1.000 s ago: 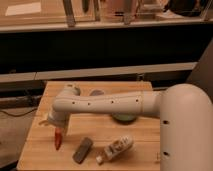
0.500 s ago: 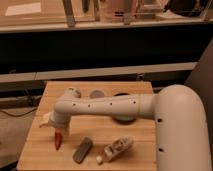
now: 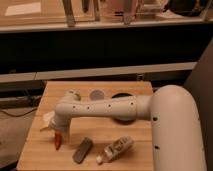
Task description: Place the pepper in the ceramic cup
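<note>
One end effector (image 3: 54,127) sits low over the left front part of the wooden worktop (image 3: 102,134), close to its left edge. It is open. Directly below it in the view is the pepper (image 3: 58,141), orange-red, with its point toward the front edge. Its upper end meets the end effector in the view, but it is not gripped. Just to the right lies a dark grey block (image 3: 82,150), and beyond that a white bottle (image 3: 115,149) on its side, both near the front edge. The arm (image 3: 100,107) spans the middle of the worktop from the right, with bare wood between it and that front row. Behind the arm, near the back edge, stands the ceramic cup (image 3: 96,94), well apart from the pepper; its contents cannot be made out. Beside the cup, a dark round bowl (image 3: 123,98) is partly hidden by the arm.
</note>
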`<state>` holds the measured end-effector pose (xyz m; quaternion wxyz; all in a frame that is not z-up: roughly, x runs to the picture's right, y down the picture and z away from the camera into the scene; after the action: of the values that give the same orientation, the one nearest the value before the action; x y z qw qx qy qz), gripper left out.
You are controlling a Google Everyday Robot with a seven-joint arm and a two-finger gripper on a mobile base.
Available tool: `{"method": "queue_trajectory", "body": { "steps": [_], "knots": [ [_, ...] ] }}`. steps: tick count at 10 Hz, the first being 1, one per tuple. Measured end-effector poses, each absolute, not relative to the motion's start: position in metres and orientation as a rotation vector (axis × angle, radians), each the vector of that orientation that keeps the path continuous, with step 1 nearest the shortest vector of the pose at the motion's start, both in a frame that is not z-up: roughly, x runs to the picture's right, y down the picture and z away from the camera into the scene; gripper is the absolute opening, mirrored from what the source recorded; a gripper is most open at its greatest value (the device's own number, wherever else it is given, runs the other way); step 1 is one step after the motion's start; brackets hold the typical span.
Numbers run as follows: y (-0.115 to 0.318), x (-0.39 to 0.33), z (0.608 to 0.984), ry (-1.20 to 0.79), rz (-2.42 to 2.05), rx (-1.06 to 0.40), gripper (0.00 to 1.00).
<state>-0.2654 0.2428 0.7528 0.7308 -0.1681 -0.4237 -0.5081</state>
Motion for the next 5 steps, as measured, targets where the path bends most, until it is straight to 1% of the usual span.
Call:
{"method": "queue_trajectory", "body": {
  "steps": [5],
  "knots": [
    [0.2550,-0.2653,0.7598,-0.947,-1.143,-0.393,0.80]
  ]
}}
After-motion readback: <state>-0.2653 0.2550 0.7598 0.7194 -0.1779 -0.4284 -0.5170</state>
